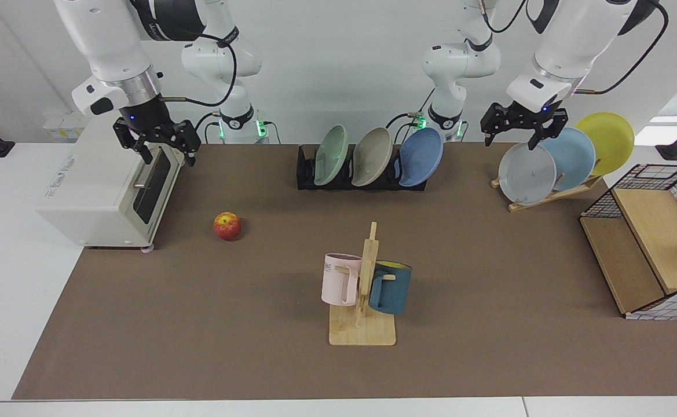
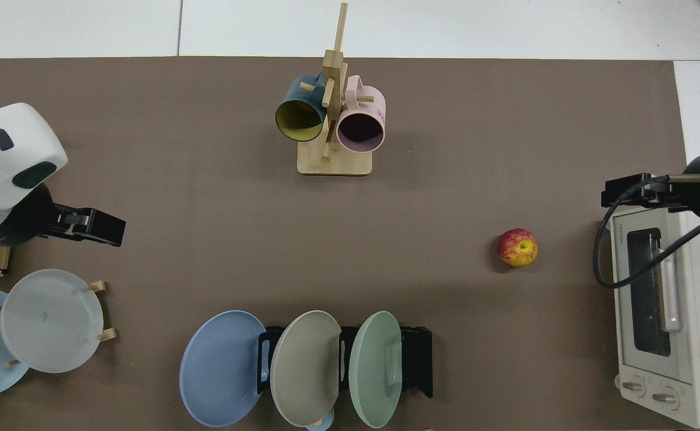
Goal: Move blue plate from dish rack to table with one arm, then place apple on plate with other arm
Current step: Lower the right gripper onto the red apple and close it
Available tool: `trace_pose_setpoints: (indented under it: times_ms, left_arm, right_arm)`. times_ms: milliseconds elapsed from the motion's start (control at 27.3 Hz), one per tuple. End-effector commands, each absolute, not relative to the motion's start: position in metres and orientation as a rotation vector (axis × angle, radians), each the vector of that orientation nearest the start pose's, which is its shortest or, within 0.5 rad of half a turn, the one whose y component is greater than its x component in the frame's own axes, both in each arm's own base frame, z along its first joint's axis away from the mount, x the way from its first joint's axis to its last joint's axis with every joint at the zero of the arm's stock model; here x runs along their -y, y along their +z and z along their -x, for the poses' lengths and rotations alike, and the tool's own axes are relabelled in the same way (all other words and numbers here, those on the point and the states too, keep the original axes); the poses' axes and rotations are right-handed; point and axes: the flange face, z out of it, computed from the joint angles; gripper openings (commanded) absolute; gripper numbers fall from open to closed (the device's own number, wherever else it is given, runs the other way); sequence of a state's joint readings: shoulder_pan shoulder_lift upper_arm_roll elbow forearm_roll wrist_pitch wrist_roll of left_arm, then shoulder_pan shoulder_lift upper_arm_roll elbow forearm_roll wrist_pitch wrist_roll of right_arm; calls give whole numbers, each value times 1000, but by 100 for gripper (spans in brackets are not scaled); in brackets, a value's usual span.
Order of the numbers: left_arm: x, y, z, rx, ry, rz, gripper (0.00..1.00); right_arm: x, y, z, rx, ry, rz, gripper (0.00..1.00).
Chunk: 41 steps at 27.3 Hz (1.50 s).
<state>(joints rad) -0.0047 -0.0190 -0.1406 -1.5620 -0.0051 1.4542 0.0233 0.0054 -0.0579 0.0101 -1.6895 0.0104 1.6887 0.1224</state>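
The blue plate (image 1: 421, 156) stands tilted in the right end slot of the dish rack (image 1: 304, 171) at the far side of the table (image 1: 199, 324), beside a beige plate (image 1: 372, 156) and a green plate (image 1: 331, 154). The apple (image 1: 227, 226) lies on the mat, left of centre, near a toaster oven (image 1: 106, 197). The right claw (image 1: 156, 143) hangs above the oven, fingers spread wide and holding nothing; the left claw (image 1: 522, 124) hangs above a wooden plate stand (image 1: 549, 194) at far right, likewise wide and holding nothing.
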Motion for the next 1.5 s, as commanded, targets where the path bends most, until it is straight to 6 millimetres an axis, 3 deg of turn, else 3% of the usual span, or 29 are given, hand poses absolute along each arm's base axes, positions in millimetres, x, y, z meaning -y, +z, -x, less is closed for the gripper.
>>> trace_pose_setpoints:
  times_ms: [0, 256, 659, 769, 879, 1172, 1465]
  left_arm:
    - [75, 630, -519, -272, 135, 3138, 100]
    - [78, 631, -518, -272, 144, 3135, 100]
    - [77, 634, -517, -242, 147, 3135, 100]
    - [77, 634, -514, -238, 151, 3135, 100]
    - [75, 631, -508, -235, 185, 3131, 100]
    - [80, 626, -498, -247, 206, 3123, 100]
    - [81, 624, -496, -248, 198, 3133, 100]
  right_arm:
    - [-10, 615, -546, -215, -88, 3111, 100]
    - [-23, 615, -544, -341, -88, 3103, 100]
    - [-32, 605, -536, -301, -52, 3109, 100]
    - [-35, 596, -537, -297, -49, 3109, 100]
    - [-54, 588, -532, -265, -27, 3122, 100]
    - [-59, 560, -532, -269, -43, 3129, 100]
    - [-57, 520, -528, -268, -10, 3132, 100]
